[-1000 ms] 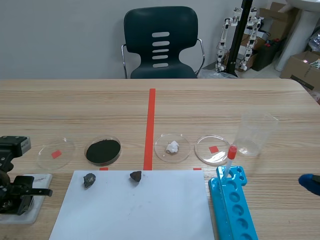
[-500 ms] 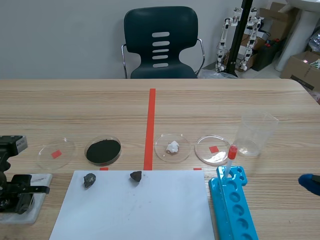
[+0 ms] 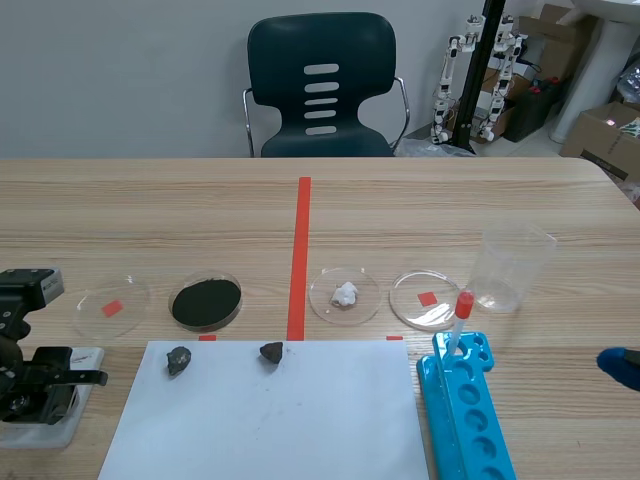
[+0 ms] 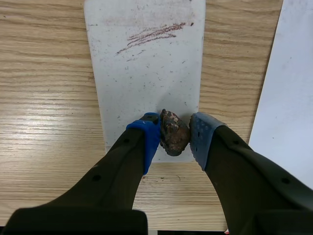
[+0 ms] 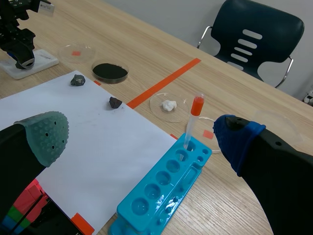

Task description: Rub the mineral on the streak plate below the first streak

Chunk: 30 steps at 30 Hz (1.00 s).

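The mineral [image 4: 173, 132] sits at the streak plate [image 4: 146, 78]'s near edge.
The left gripper [image 4: 174, 138] squeezes the mineral tight; bare plate lies ahead, up to the streak [image 4: 154, 35]. The right gripper [image 5: 142, 139] hangs wide open.

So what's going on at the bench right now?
The left end effector is shut on the mineral, holding it at the near end of the white streak plate. The first streak, reddish-brown, sits at the plate's far end, and no second streak shows below it yet. The right end effector is open and holds nothing, to the right of the blue tube rack and the white paper sheet.
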Tool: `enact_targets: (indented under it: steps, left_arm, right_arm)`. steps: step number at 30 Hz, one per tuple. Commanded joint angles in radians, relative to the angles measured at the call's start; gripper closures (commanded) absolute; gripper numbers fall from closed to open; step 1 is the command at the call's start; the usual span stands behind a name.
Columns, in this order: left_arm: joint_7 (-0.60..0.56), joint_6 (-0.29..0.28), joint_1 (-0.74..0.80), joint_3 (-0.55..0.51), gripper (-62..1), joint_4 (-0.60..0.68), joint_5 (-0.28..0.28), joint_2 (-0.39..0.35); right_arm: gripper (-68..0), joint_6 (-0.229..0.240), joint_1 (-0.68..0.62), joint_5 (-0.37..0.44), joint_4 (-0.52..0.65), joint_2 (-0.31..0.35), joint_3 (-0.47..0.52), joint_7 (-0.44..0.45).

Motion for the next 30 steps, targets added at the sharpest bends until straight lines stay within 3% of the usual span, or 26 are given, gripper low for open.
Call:
enact_targets:
  steps: [1, 8, 11, 14, 24, 27, 30]
  left_arm:
    - [0.011, 0.03, 0.008, 0.002, -5.3, -0.007, 0.062, -0.001]
    - [0.011, 0.086, 0.007, 0.002, -5.3, -0.006, 0.182, -0.001]
    - [0.011, 0.085, 0.007, 0.002, -5.3, -0.006, 0.177, -0.001]
    - [0.011, 0.076, 0.007, 0.002, -5.3, -0.006, 0.143, -0.001]
    - [0.002, -0.032, 0.008, 0.002, -5.3, -0.006, -0.071, -0.001]
    - [0.0, -0.048, 0.008, 0.002, -5.3, -0.006, -0.105, -0.001]
    - [-0.003, -0.046, 0.008, 0.002, -5.3, -0.006, -0.095, -0.001]
  right_arm:
    - [-62.1, 0.0, 0.001, 0.01, 0.01, 0.003, 0.002, 0.011]
    - [-62.1, 0.0, 0.001, 0.01, 0.01, 0.003, 0.002, 0.011]
    - [-62.1, 0.0, 0.001, 0.01, 0.01, 0.003, 0.002, 0.011]
    - [-62.1, 0.0, 0.001, 0.01, 0.01, 0.003, 0.002, 0.011]
    - [-62.1, 0.0, 0.001, 0.01, 0.01, 0.003, 0.002, 0.011]
    - [-62.1, 0.0, 0.001, 0.01, 0.01, 0.003, 0.002, 0.011]
    - [-62.1, 0.0, 0.001, 0.01, 0.01, 0.003, 0.002, 0.011]
